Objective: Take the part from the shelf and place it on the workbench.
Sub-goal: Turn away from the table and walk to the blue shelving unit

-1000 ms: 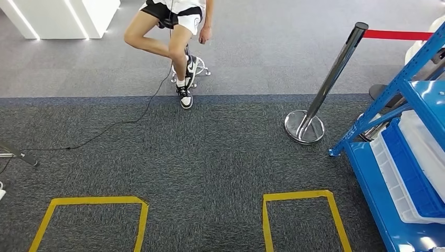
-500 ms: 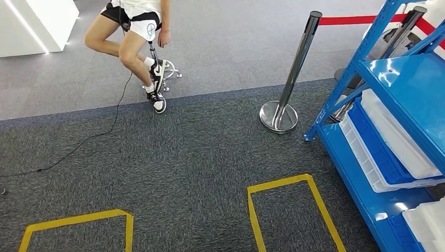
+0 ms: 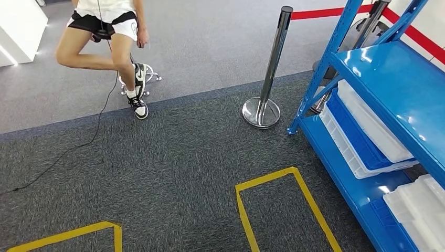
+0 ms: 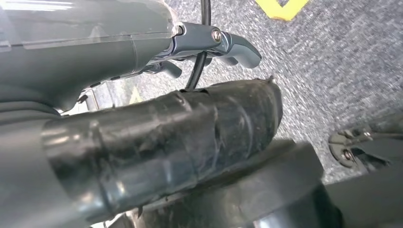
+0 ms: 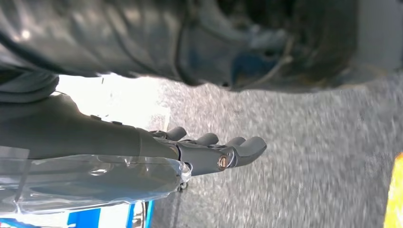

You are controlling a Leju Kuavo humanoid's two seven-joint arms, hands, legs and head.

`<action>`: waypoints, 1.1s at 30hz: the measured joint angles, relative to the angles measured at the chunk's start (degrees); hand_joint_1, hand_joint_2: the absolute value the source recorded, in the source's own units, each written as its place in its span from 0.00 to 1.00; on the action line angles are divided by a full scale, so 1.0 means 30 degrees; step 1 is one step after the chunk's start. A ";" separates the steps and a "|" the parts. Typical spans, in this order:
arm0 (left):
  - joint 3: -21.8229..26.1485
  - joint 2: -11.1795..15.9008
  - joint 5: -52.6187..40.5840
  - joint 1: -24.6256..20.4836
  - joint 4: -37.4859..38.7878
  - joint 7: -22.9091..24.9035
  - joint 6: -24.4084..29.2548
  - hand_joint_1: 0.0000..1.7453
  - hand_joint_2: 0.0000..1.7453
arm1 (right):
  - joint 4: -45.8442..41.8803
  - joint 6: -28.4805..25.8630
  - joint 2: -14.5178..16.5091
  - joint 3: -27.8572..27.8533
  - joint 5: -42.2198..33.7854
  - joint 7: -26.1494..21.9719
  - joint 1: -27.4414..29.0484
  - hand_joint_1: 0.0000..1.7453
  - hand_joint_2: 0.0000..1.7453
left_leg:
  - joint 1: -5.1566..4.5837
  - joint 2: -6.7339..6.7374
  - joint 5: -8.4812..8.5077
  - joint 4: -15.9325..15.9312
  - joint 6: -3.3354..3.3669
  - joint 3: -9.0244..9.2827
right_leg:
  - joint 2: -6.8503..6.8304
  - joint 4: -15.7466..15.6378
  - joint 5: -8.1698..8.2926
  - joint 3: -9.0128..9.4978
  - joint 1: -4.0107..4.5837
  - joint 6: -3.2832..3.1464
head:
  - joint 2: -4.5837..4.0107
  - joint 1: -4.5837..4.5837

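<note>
A blue metal shelf [image 3: 388, 73] stands at the right of the head view. On its lower level lie stacked white trays [image 3: 373, 123] and a blue tray [image 3: 357, 137], with a clear white bin [image 3: 420, 207] nearer to me. I cannot make out the part itself in the trays. My left hand [image 4: 209, 42] hangs over the grey carpet with its fingers apart and nothing in it. My right hand [image 5: 209, 152] also hangs above the carpet, fingers stretched out and holding nothing.
A chrome stanchion [image 3: 270, 68] with a red rope [image 3: 320, 12] stands just left of the shelf's corner post. A person [image 3: 105, 37] sits on a stool at the back left, and a black cable [image 3: 68, 150] trails across the carpet. Yellow tape squares [image 3: 265, 179] mark the floor in front.
The camera has turned to the right: the whole scene has shifted left and the blue shelf with its trays has come much further into view.
</note>
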 joint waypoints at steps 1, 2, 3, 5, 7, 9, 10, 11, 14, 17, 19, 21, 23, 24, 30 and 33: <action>0.0002 0.0000 0.0015 -0.0003 0.0000 0.0003 0.0013 0.00 0.00 | 0.0002 -0.0002 0.0015 -0.0013 0.0013 0.0009 0.0009 0.00 0.00 | 0.0026 0.0020 0.0087 -0.0223 0.0026 0.0097 | 0.0007 -0.0083 0.0017 0.0037 0.0035 0.0097 | 0.0000 0.0004; 0.0004 -0.0002 0.0020 0.0012 0.0000 0.0013 0.0025 0.00 0.00 | 0.0004 -0.0015 0.0015 -0.0022 0.0026 0.0014 0.0022 0.00 0.00 | 0.0079 0.0076 0.0215 -0.0526 0.0049 0.0261 | -0.0063 -0.0040 -0.0073 0.0052 0.0061 0.0179 | 0.0000 0.0011; 0.0005 -0.0004 0.0024 0.0026 0.0000 0.0024 0.0027 0.00 0.00 | 0.0004 -0.0038 0.0011 -0.0031 0.0038 0.0016 0.0027 0.00 0.00 | 0.0143 0.0142 0.0346 -0.0844 0.0069 0.0440 | -0.0180 0.0312 -0.0339 -0.0073 0.0092 0.0255 | 0.0000 0.0022; 0.0005 -0.0007 0.0025 0.0032 0.0000 0.0038 0.0029 0.00 0.00 | 0.0004 -0.0088 -0.0004 -0.0047 0.0062 0.0007 0.0017 0.00 0.00 | 0.0219 0.0299 0.0482 -0.1206 0.0097 0.0677 | -0.0509 0.2220 -0.1340 -0.0979 0.0030 0.0404 | 0.0000 0.0026; 0.0009 -0.0007 0.0076 0.0032 0.0000 0.0040 0.0045 0.00 0.00 | 0.0004 -0.0091 -0.0004 -0.0055 0.0118 -0.0027 0.0014 0.00 0.00 | 0.0235 0.0417 0.0397 -0.1195 0.0109 0.0738 | -0.0700 0.4374 -0.2026 -0.2138 -0.0160 0.0610 | 0.0000 0.0018; 0.0016 -0.0007 0.0235 0.0040 0.0000 0.0049 0.0142 0.00 0.00 | 0.0004 -0.0018 -0.0006 -0.0055 0.0259 -0.0131 0.0036 0.00 0.00 | 0.0328 0.0481 0.0186 -0.1055 -0.0012 0.0847 | -0.0848 0.4264 -0.1366 -0.2228 -0.0471 0.0924 | 0.0000 0.0022; 0.0027 -0.0007 0.0370 0.0039 0.0000 0.0069 0.0224 0.00 0.00 | 0.0004 0.0070 -0.0013 -0.0055 0.0364 -0.0226 0.0044 0.00 0.00 | 0.0409 0.0485 0.0011 -0.0895 -0.0145 0.0892 | -0.0952 0.3226 -0.0627 -0.1786 -0.0664 0.1127 | 0.0000 0.0026; 0.0049 0.0007 0.0497 0.0042 0.0000 0.0098 0.0310 0.00 0.00 | 0.0004 0.0175 -0.0011 -0.0053 0.0472 -0.0328 0.0044 0.00 0.00 | 0.0477 0.0479 -0.0196 -0.0691 -0.0320 0.0860 | -0.1053 0.2163 -0.0152 -0.1295 -0.0790 0.1342 | 0.0000 0.0031; 0.0187 0.0042 0.0925 0.0027 0.0000 0.0204 0.0568 0.00 0.00 | 0.0004 0.0510 0.0009 -0.0007 0.0843 -0.0620 0.0002 0.00 0.00 | 0.0491 0.0477 -0.0815 -0.0017 -0.0772 0.0691 | -0.1096 0.0769 -0.0112 -0.0621 -0.0778 0.1076 | 0.0000 -0.0008; 0.0454 0.0017 0.1366 -0.0029 0.0000 0.0302 0.0770 0.00 0.00 | -0.0011 0.0745 -0.0066 0.0089 0.1290 -0.0718 -0.0033 0.00 0.00 | 0.0626 0.0467 -0.1138 0.0189 -0.0971 0.0839 | -0.1001 0.0767 -0.0356 -0.0446 -0.0588 0.0448 | 0.0000 -0.0031; 0.0628 -0.0004 0.1607 -0.0052 0.0000 0.0355 0.0903 0.00 0.00 | -0.0026 0.0870 -0.0131 0.0167 0.1556 -0.0741 -0.0037 0.00 0.00 | 0.0694 0.0414 -0.1652 0.1124 -0.1029 0.0478 | -0.0985 0.0698 -0.0460 -0.0237 -0.0538 0.0200 | 0.0000 -0.0038; 0.0690 -0.0007 0.1698 -0.0050 0.0000 0.0368 0.0970 0.00 0.00 | -0.0026 0.0923 -0.0156 0.0207 0.1660 -0.0756 -0.0034 0.00 0.00 | 0.0695 0.0392 -0.1989 0.1874 -0.1022 0.0122 | -0.0990 0.0678 -0.0515 -0.0149 -0.0505 0.0112 | 0.0000 -0.0042; 0.0697 -0.0007 0.1718 -0.0049 0.0000 0.0368 0.0976 0.00 0.00 | -0.0026 0.0929 -0.0158 0.0211 0.1671 -0.0758 -0.0036 0.00 0.00 | 0.0692 0.0391 -0.2047 0.2014 -0.1019 0.0042 | -0.0991 0.0676 -0.0522 -0.0142 -0.0502 0.0102 | 0.0000 -0.0040; 0.0741 -0.0009 0.1790 -0.0044 0.0000 0.0368 0.0998 0.00 0.00 | -0.0026 0.0953 -0.0162 0.0242 0.1730 -0.0774 -0.0046 0.00 0.00 | 0.0678 0.0387 -0.2268 0.2626 -0.1006 -0.0315 | -0.0986 0.0666 -0.0546 -0.0108 -0.0474 0.0067 | 0.0000 -0.0040; 0.1778 0.0048 0.2703 0.0099 0.0000 0.0321 0.1406 0.00 0.00 | -0.0007 0.1290 -0.0064 0.1018 0.2616 -0.1062 -0.0050 0.00 0.00 | -0.0490 0.0138 0.1001 0.1498 0.0591 -0.1879 | -0.0572 0.0416 -0.1523 0.1145 -0.0170 -0.0127 | 0.0000 -0.0031; 0.1956 0.0066 0.2784 0.0002 0.0000 0.0288 0.1453 0.00 0.00 | 0.0004 0.1304 0.0002 0.1173 0.2670 -0.1066 -0.0064 0.00 0.00 | -0.0582 0.0102 0.0945 0.0248 0.0993 -0.1251 | -0.0604 0.0248 -0.1360 0.1474 -0.0170 0.0092 | 0.0000 -0.0052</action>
